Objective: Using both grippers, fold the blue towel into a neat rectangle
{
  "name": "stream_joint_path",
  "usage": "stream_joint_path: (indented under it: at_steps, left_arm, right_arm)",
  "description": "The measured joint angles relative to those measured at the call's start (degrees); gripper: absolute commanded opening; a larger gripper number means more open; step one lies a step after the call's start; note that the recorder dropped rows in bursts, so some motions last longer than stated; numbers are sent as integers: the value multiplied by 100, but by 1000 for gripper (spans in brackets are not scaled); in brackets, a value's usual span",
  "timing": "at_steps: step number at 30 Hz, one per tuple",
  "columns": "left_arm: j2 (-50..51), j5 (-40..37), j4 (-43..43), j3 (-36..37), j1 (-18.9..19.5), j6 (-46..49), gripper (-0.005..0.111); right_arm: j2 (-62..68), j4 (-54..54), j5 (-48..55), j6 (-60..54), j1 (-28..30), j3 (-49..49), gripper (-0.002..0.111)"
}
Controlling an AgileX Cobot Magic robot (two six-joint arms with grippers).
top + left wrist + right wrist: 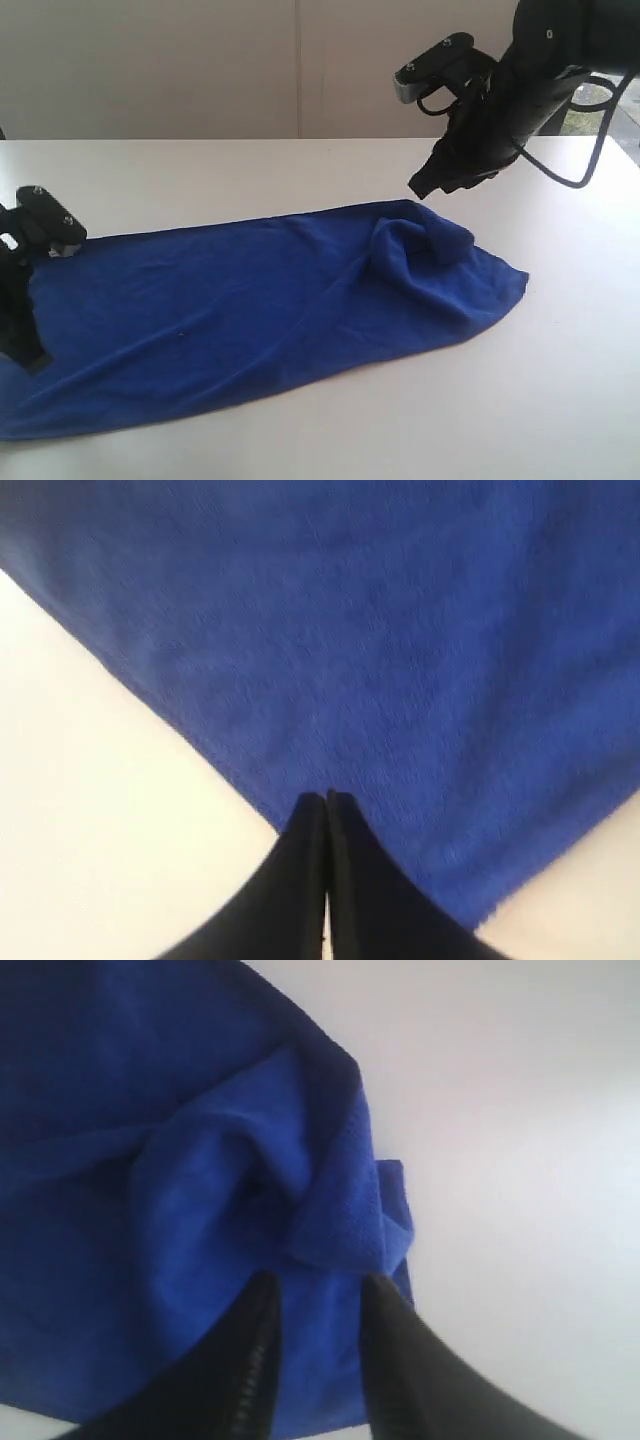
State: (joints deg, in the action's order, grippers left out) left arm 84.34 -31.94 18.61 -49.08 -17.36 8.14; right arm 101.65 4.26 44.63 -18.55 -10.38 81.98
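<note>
Exterior view: the blue towel (250,300) lies on the table (570,400), its long axis running from near-left to far-right, with the right end heaped in a rumpled mound. My right gripper (425,187) hovers well above that mound, empty. Left wrist view: the left gripper (327,800) is nearly shut at the towel's edge, and I cannot tell whether any cloth is caught between the tips. Right wrist view: jaws partly open with nothing between them, the mound well below. My worry is that closing down there grabs several bunched layers instead of one corner, and the fold comes out lumpy.
</note>
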Motion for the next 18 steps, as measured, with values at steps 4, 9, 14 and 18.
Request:
stream_joint_path:
  at_steps: [4, 9, 14, 18]
  left_arm:
    - [8, 907, 32, 0, 0, -102, 0]
    - [687, 1204, 86, -615, 90, -164, 0]
    - [1503, 997, -9, -1508, 215, -105, 0]
    - [1855, 996, -1004, -1992, 127, 731, 0]
  right_arm:
    - [0, -846, 126, -98, 0, 0, 22]
    - [0, -2432, 736, -1440, -120, -79, 12]
    - [0, -2819, 954, -2216, -602, -172, 7]
    - [0, -2341, 867, -2097, -665, -187, 7]
